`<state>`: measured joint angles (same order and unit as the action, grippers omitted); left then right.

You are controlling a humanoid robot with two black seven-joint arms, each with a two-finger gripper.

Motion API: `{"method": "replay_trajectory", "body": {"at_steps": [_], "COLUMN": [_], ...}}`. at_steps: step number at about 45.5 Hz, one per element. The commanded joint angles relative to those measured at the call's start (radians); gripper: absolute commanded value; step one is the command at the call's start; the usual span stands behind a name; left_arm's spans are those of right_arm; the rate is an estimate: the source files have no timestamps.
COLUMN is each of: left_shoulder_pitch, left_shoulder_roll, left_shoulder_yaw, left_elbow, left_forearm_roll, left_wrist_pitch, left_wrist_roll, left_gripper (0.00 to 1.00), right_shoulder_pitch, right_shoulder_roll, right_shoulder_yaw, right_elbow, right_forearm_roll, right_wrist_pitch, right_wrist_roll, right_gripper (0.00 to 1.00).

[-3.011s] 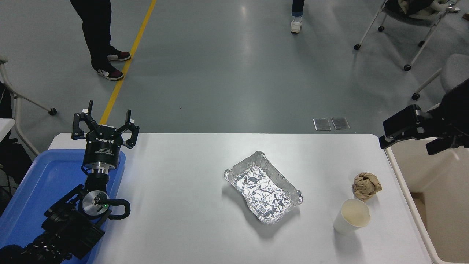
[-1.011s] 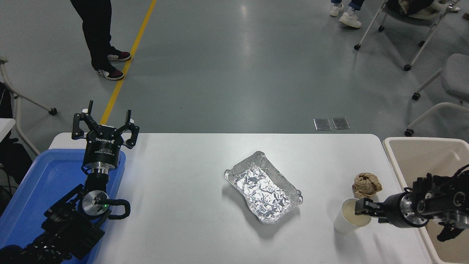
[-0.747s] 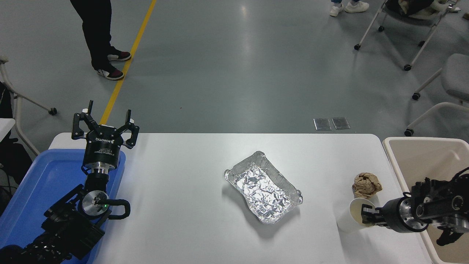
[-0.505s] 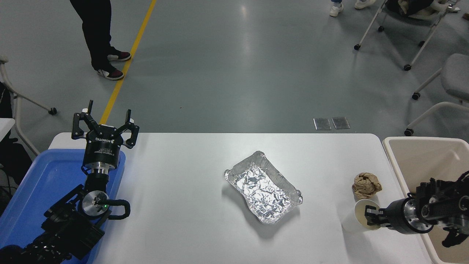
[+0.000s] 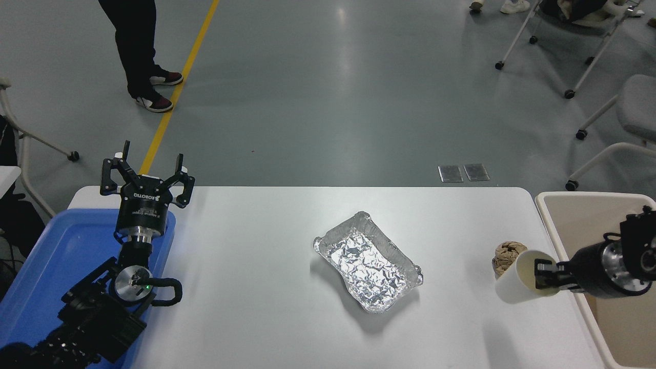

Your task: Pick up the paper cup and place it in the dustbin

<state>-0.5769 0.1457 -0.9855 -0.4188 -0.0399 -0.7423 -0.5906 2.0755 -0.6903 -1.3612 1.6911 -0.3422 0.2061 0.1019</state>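
The white paper cup (image 5: 515, 284) hangs tilted above the table's right edge, its cream mouth facing right. My right gripper (image 5: 544, 273) comes in from the right and is shut on the cup's rim, one finger inside the mouth. The beige dustbin (image 5: 574, 205) stands just right of the table, under my right arm. My left gripper (image 5: 146, 174) is open and parked at the far left over the blue tray.
A crinkled foil tray (image 5: 368, 260) lies in the table's middle. A crumpled brown paper ball (image 5: 507, 254) sits just behind the cup. A blue plastic tray (image 5: 56, 256) is at the left. A person's legs and wheeled chairs stand on the floor beyond.
My right gripper came in from the right, closed on the cup's rim, and has lifted it off the table, tilting it and carrying it right toward the dustbin.
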Motion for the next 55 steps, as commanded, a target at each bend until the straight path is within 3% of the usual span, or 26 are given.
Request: {"method": "replay_trajectory", "body": {"at_steps": [1,14,29,43,55], "left_shoulder_pitch": [0.0,0.0,0.0,0.003,0.003], "left_shoulder_roll": [0.0,0.0,0.0,0.0,0.0], "left_shoulder_yaw": [0.001,-0.001,0.001,0.001,0.001], "left_elbow": [0.0,0.0,0.0,0.0,0.0], "left_forearm_roll": [0.0,0.0,0.0,0.0,-0.002], "left_wrist_pitch": [0.0,0.0,0.0,0.0,0.0], "left_wrist_roll": [0.0,0.0,0.0,0.0,0.0], "left_gripper": [0.99,0.99,0.99,0.99,0.99], "right_shoulder_pitch": [0.342,0.615,0.578,0.076,-0.573], "right_shoulder_roll": [-0.046,-0.049,-0.098,-0.212,-0.18], "right_shoulder_yaw": [-0.052,-0.065,-0.084,0.132,0.5], "right_elbow": [0.03,0.024,-0.042,-0.485,-0.931], "right_forearm_roll": [-0.003,-0.003,-0.004,-0.008,0.003], "right_wrist_pitch": [0.266,0.509,0.504,0.449,0.245], "right_wrist_roll": [0.004,0.006,0.004,0.002,0.001], "right_gripper": [0.0,0.0,0.0,0.0,0.0]}}
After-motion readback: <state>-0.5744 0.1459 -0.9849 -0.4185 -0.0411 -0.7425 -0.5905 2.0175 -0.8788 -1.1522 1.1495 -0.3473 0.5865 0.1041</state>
